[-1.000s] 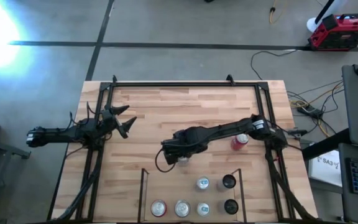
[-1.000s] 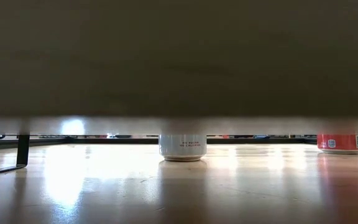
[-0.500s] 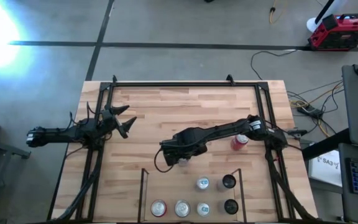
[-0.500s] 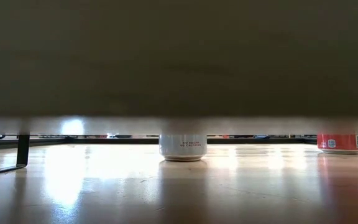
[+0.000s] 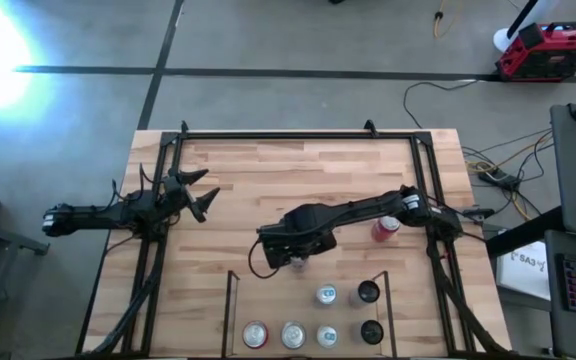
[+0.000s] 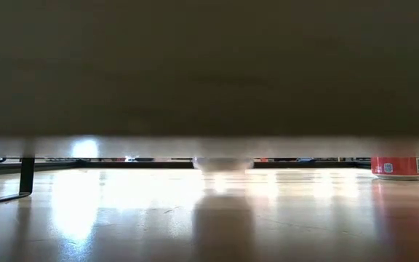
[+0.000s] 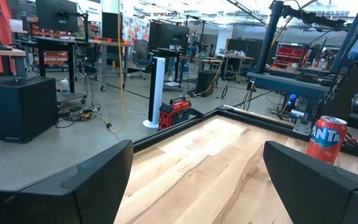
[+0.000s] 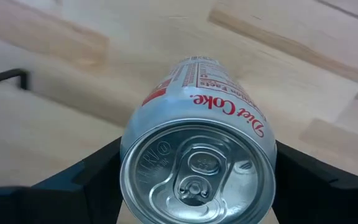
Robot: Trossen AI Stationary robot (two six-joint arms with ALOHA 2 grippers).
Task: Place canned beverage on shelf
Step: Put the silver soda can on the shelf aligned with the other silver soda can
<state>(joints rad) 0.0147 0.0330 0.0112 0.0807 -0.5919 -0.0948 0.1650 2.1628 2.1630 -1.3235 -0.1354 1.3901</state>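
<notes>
Right claw (image 5: 296, 258) clamped on the silver Diet Coke can (image 8: 197, 155), fingers on either side of its wall, long axis running along the wrist camera's line of sight; can held clear of the light wood counter (image 5: 298, 180); the shelf (image 5: 308, 290), a black-railed bay holding six cans, lies just beside it toward the near edge; left claw (image 5: 200, 196) spread apart, well off at the left rail

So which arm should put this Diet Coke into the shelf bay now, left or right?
Right. The right gripper is shut on the Diet Coke can, lifted just off the table beside the shelf, where six cans stand. The left gripper is open and empty at the table's left edge.
</notes>
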